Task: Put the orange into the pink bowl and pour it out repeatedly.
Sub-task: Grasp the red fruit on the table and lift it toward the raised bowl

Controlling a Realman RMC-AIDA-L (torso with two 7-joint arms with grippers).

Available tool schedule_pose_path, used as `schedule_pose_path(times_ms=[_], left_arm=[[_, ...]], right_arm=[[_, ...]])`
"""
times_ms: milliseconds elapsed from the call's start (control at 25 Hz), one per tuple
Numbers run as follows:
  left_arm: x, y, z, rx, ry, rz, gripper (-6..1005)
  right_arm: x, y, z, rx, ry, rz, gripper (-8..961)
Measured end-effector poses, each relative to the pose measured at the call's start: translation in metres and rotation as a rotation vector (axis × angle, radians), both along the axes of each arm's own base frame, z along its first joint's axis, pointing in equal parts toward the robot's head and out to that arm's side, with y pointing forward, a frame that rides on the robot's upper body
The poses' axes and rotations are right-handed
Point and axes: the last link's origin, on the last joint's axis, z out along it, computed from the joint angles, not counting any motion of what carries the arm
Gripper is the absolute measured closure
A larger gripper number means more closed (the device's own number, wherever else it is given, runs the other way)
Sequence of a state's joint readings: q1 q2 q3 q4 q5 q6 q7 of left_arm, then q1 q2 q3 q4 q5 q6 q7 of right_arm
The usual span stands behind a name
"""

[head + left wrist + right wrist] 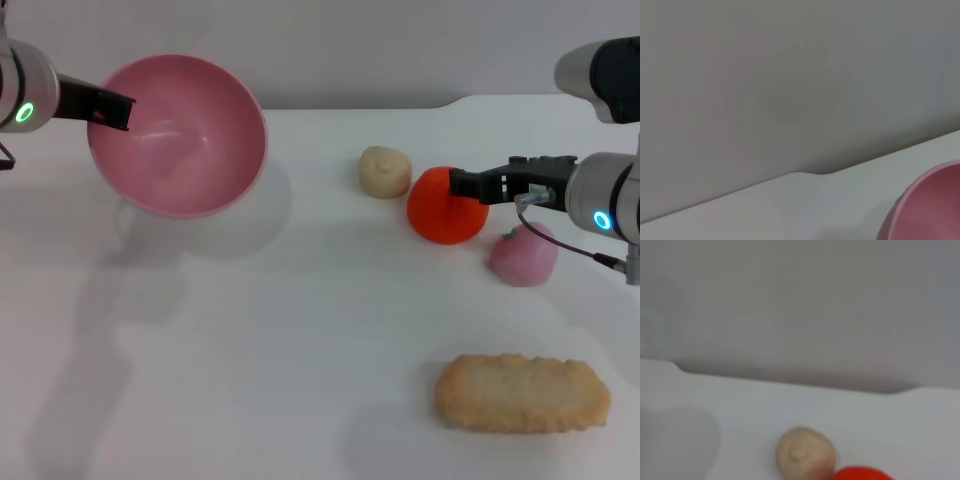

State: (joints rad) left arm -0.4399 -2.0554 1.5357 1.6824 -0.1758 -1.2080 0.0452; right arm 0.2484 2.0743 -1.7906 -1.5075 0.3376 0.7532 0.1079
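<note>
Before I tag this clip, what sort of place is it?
Probably a lab or test bench, not a real kitchen: a plain white table against a bare wall, with only toy food, such as the orange and a biscuit, and a pink bowl held up by the left gripper.

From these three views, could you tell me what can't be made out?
- Right hand: grip on the orange unclear in the head view; the right wrist view cuts the orange at its edge.
- Left hand: at the pink bowl rim, fingertips unclear.
- Left wrist view: only the bowl's edge shows.
</note>
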Motion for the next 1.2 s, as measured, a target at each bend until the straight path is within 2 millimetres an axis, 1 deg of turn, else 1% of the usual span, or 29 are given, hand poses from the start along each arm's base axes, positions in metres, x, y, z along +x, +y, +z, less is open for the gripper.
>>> schedule_pose_path(times_ms=[200,560,840,1120,1200], left_arm=[[0.003,0.005,-0.001,-0.014,0.013,-0.019,960],[0.006,0.005,0.001,-0.013,0.011,-0.031,960],[0.010,0.006,0.000,-0.017,0.011,-0.040,960],[0.015,0.008,-0.001,-0.020,0.013,-0.054,960],[0.015,0.008,-0.001,-0.020,0.013,-0.054,960]], right_arm=[[0.009,0.002,-0.006,-0.008,-0.005,-0.029,158],[0.013,0.012,-0.014,-0.013,-0.010,-0.036,177],[0.022,0.024,-0.029,-0.041,-0.023,-0.057,203],[0.023,0.024,-0.031,-0.068,-0.046,-0.037,228],[0.022,0.024,-0.031,-0.069,-0.051,-0.032,304]])
